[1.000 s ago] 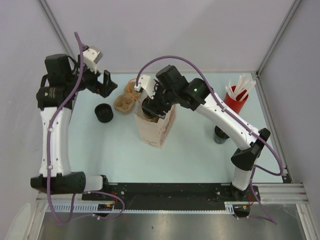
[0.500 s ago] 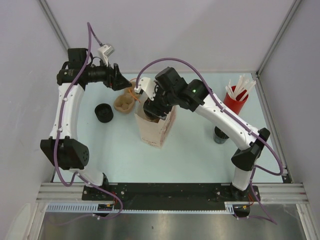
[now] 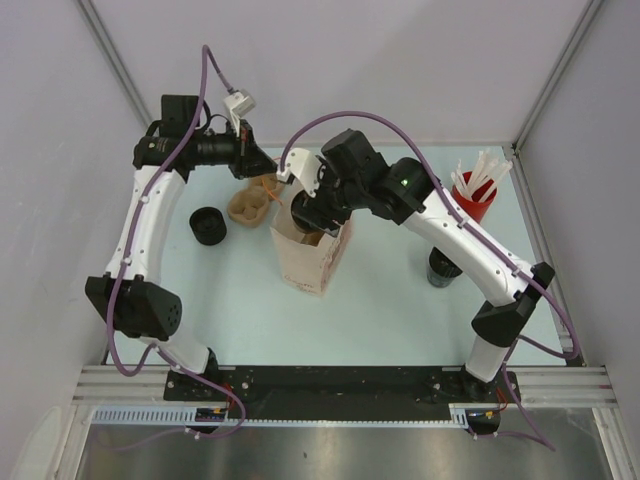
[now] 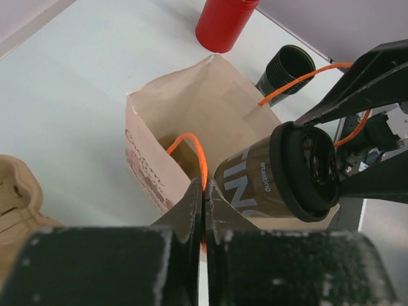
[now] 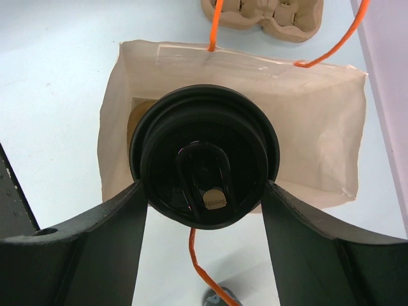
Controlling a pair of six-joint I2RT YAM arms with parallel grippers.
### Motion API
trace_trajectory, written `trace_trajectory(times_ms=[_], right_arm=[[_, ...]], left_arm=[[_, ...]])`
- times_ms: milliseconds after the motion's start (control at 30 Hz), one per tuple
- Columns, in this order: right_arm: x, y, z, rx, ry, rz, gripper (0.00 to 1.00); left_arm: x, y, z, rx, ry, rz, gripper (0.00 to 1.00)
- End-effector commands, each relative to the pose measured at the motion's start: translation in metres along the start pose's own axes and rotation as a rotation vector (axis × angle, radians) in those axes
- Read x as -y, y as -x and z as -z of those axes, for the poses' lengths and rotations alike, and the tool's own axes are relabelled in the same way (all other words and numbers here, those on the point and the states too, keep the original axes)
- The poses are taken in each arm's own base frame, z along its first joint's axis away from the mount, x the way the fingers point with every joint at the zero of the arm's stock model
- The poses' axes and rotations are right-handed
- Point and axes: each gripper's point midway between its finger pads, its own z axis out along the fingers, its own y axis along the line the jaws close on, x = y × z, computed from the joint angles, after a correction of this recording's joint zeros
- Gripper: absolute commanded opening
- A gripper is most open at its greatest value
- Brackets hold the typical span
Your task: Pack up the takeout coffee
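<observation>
1. Kraft-paper bag (image 3: 305,265) stands upright on the pale table (image 3: 390,300), mouth open, reddish print on its side.
2. L gripper (image 4: 203,191): fingers pressed tight together on the bag's orange string handle (image 4: 188,143). It looks to be holding that side of the mouth up & open.
3. R gripper (image 5: 205,204): fingers spread to cup width, clamped on either side of the takeout coffee cup (image 4: 255,178), up near its black lid.
4. Where the coffee is: right at the bag mouth, base pointing in, lid facing the R wrist cam. The lower part seems to be past the rim, w/ the lid above it. Can't tell if the base touches the bag floor; I'd guess not.
5. Progress, my read: pick-up is done, the bag is held open and the cup is lined up w/ the opening, so this is the insertion step, prob. past halfway.
6. Left to do: lower the cup to the bottom, let go, and lift the R arm out w/o snagging the other orange handle (image 5: 197,268). Then L lets go of its handle.
7. A second black-lidded cup (image 3: 208,226) sits on the table left of the bag, near the cardboard carrier (image 3: 248,204), untouched. If it counts as coffee too, it isn't packed.
8. Far R side: red cup of white sticks (image 3: 468,203) & a taller black cup (image 3: 442,268), both well apart from the bag.
</observation>
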Motion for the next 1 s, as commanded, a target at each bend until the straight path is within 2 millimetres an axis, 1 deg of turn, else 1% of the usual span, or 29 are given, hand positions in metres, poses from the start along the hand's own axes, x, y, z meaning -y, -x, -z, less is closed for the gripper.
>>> trace_trajectory(times_ms=[0,33,67,167,200,267,300,400,500,567,667,700,767,867,933,967], right_arm=[[0.01,0.015,0.03,0.062,-0.048,0.026,0.4],[0.011,0.017,0.033,0.068,-0.051,0.029,0.4],[0.011,0.017,0.033,0.068,-0.051,0.029,0.4],[0.01,0.019,0.035,0.074,-0.047,0.031,0.4],[0.01,0.018,0.036,0.07,-0.045,0.032,0.39],[0.009,0.013,0.035,0.055,-0.045,0.032,0.4],[0.01,0.011,0.034,0.046,-0.044,0.028,0.4],[0.009,0.003,0.031,0.023,-0.029,0.003,0.39],[0.012,-0.003,0.027,0.011,-0.017,-0.041,0.39],[0.011,-0.007,0.023,0.003,0.001,-0.061,0.38],[0.009,-0.013,0.022,0.004,0.022,-0.084,0.38],[0.009,-0.017,0.019,0.0,0.027,-0.091,0.38],[0.005,-0.018,0.018,0.013,0.047,-0.095,0.38],[-0.003,-0.021,0.011,0.011,0.086,-0.107,0.38],[-0.01,-0.024,0.008,0.009,0.118,-0.11,0.38],[-0.01,-0.024,0.007,0.014,0.119,-0.113,0.38]], left_arm=[[0.008,0.021,0.001,0.021,0.016,-0.067,0.0],[0.011,0.026,0.001,0.025,0.019,-0.08,0.0],[0.011,0.025,-0.001,0.013,0.025,-0.074,0.0],[0.023,0.033,-0.006,0.011,0.019,-0.096,0.0],[0.03,0.033,-0.012,0.004,0.003,-0.106,0.0],[0.039,0.036,-0.017,0.001,-0.001,-0.123,0.0],[0.048,0.036,-0.022,-0.005,-0.021,-0.138,0.0],[0.06,0.035,-0.031,-0.017,-0.038,-0.155,0.0],[0.068,0.033,-0.035,-0.022,-0.05,-0.155,0.0],[0.073,0.035,-0.032,-0.011,-0.047,-0.165,0.0],[0.075,0.034,-0.03,-0.005,-0.031,-0.168,0.0],[0.073,0.032,-0.03,-0.007,-0.026,-0.168,0.0],[0.072,0.032,-0.03,-0.006,-0.014,-0.167,0.0],[0.064,0.031,-0.031,-0.003,0.027,-0.153,0.0],[0.058,0.026,-0.033,-0.008,0.054,-0.137,0.0],[0.056,0.026,-0.033,-0.006,0.062,-0.137,0.0]])
